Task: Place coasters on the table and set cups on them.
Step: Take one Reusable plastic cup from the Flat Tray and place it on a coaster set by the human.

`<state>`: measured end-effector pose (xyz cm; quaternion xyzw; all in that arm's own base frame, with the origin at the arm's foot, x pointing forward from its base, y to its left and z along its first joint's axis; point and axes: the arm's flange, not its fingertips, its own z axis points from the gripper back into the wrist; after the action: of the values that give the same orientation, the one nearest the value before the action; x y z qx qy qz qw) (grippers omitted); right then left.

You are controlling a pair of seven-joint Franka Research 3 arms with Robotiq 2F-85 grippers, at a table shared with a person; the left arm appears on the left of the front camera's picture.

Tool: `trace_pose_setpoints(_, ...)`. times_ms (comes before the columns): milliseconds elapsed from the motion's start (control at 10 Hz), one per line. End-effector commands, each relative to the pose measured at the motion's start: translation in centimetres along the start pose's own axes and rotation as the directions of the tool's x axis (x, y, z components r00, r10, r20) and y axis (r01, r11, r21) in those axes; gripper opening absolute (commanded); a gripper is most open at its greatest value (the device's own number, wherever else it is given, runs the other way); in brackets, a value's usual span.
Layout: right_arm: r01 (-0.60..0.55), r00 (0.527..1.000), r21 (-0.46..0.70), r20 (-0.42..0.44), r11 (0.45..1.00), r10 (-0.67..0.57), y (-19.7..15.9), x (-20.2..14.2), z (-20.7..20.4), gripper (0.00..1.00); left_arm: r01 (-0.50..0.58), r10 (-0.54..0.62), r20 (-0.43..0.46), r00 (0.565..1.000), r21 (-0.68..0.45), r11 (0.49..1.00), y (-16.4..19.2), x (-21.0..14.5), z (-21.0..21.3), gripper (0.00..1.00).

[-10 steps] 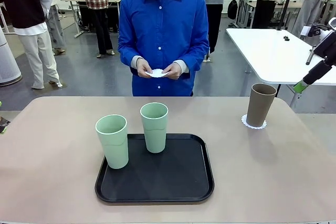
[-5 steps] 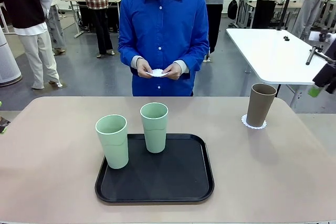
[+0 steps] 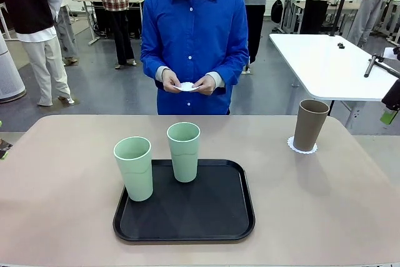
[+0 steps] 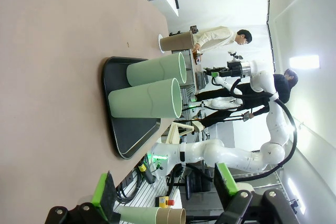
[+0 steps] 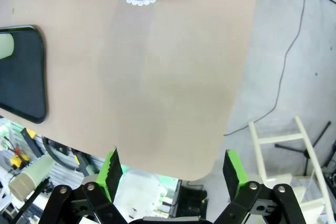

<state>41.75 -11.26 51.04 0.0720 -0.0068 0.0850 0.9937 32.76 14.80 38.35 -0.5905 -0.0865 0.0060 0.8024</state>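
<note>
- The near mint cup (image 3: 134, 168) and the far mint cup (image 3: 184, 152) stand upright and apart on the black tray (image 3: 212, 211), at its 10 and 12 o'clock.
- The brown cup (image 3: 309, 124) on its coaster (image 3: 302, 149) occupies the desk's (image 3: 62, 173) 2 o'clock.
- Bare desk lies open at 3, 4, 8 and 9 o'clock.
- The person's hands (image 3: 205, 84) hang beyond 12 o'clock.
</note>
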Motion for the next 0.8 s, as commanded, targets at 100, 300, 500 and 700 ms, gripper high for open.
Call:
trace_pose_setpoints(100, -0.131, 0.983, 0.413, 0.175, 0.901, 0.063, -4.6, -0.5, 0.8, 1.00, 0.007, -0.007, 0.008, 1.000, -0.011, 1.000, -0.1, 0.0, 0.1, 1.00)
trace_pose_setpoints(300, -0.106, 0.973, 0.603, 0.226, 0.791, -0.042, -9.9, -0.9, -0.2, 1.00, 0.007, -0.007, 0.008, 1.000, -0.011, 1.000, -0.1, 0.0, 0.1, 1.00)
trace_pose_setpoints(500, -0.086, 0.970, 0.727, 0.216, 0.682, -0.108, -14.4, -1.7, -2.4, 1.00, 0.007, -0.007, 0.008, 1.000, -0.011, 1.000, -0.1, 0.0, 0.1, 1.00)
trace_pose_setpoints(700, -0.057, 0.969, 0.803, 0.187, 0.594, -0.161, -18.2, -2.8, -5.0, 1.00, 0.007, -0.007, 0.008, 1.000, -0.011, 1.000, -0.1, 0.0, 0.1, 1.00)
